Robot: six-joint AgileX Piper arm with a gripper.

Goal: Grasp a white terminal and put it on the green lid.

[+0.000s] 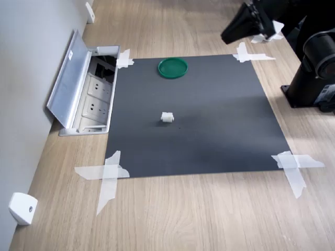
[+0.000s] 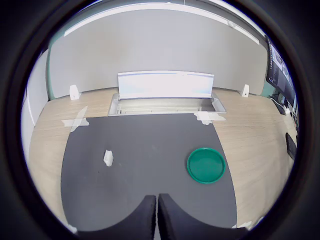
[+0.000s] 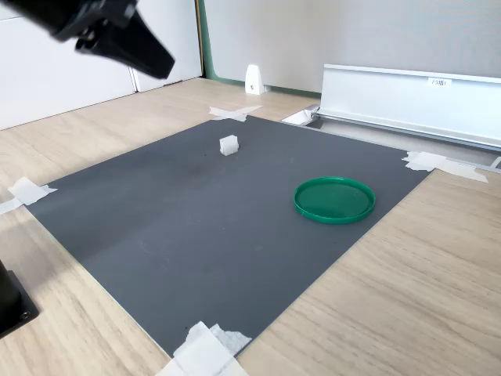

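- I see the white terminal as a tiny stubby white piece lying near the centre of the frame in the first exterior view, on the dark mat, with bare mat all round it.
- In the second exterior view the terminal sits in the upper middle of the frame, well apart from the green lid.
- The green lid is a flat round disc with a slight raised rim, lying near the mat's top edge in the first exterior view; nothing lies on it.
- The gripper hangs in the upper right of the first exterior view, above the mat's corner and clear of both things.
- In the wrist view the two dark fingers at the bottom of the frame stand pressed together with only a hairline between them, and they hold nothing.
- The mat's corners are held down by white tape strips.
- At the left of the first exterior view, an open socket box with a raised metal flap borders the mat; the wooden table lies open elsewhere.
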